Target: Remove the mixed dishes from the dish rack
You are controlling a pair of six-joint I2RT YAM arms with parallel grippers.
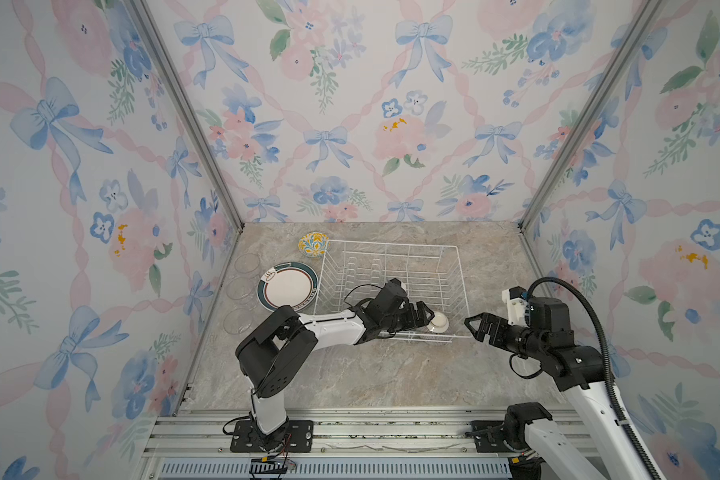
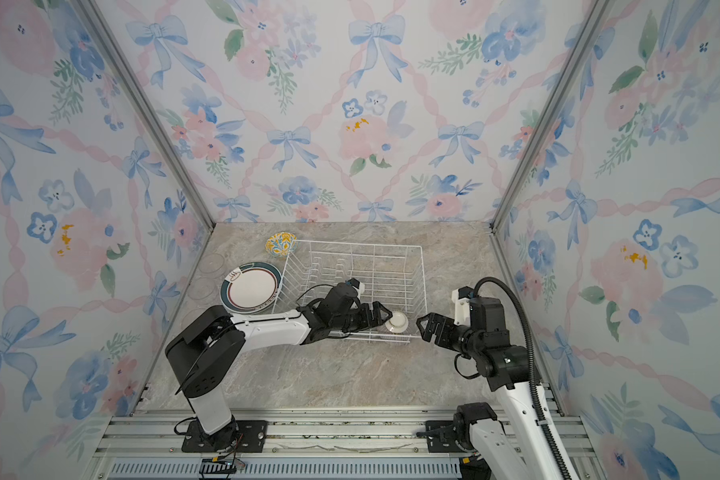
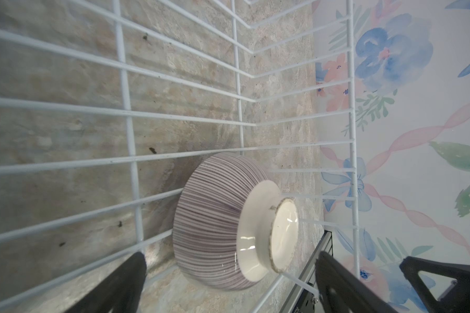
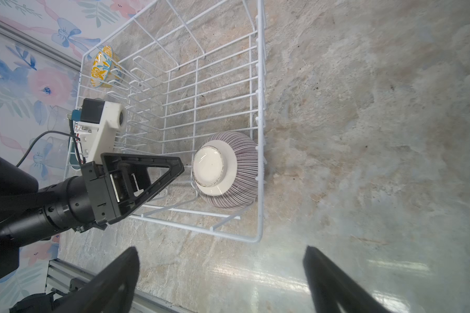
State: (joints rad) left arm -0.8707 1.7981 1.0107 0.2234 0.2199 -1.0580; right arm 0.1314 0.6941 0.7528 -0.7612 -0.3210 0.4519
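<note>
**Desk:** While the marbled surface (image 1: 350, 374) carried most of the crockery, what did the dish rack (image 1: 412, 274) hold?

**Photographer:** A single piece. The stacked plates (image 1: 287, 286), the yellow-blue bowl (image 1: 313, 244) and the glass cups (image 1: 242, 289) stood outside, to the rack's left. Inside, the purplish striped bowl (image 1: 438, 322) sat upside down in the near right corner, rim on the wire floor and close against the side wall.

**Desk:** And the tools?

**Photographer:** The left tool (image 1: 427, 318) reached into the rack, spread wide and empty, just short of the bowl. The right tool (image 1: 472, 329) hung outside the right wall, equally spread, holding nothing.

**Desk:** How would the bowl handle?

**Photographer:** It looked like glazed ceramic: stiff, weighty for its size, slick and quick to chip. The rounded ribbed wall seemed likely to slide out of a pinch. The raised foot ring (image 4: 208, 169) appeared the surer hold, one jaw either side. The corner wires crowded it, so a straight upward lift seemed safest.
</note>
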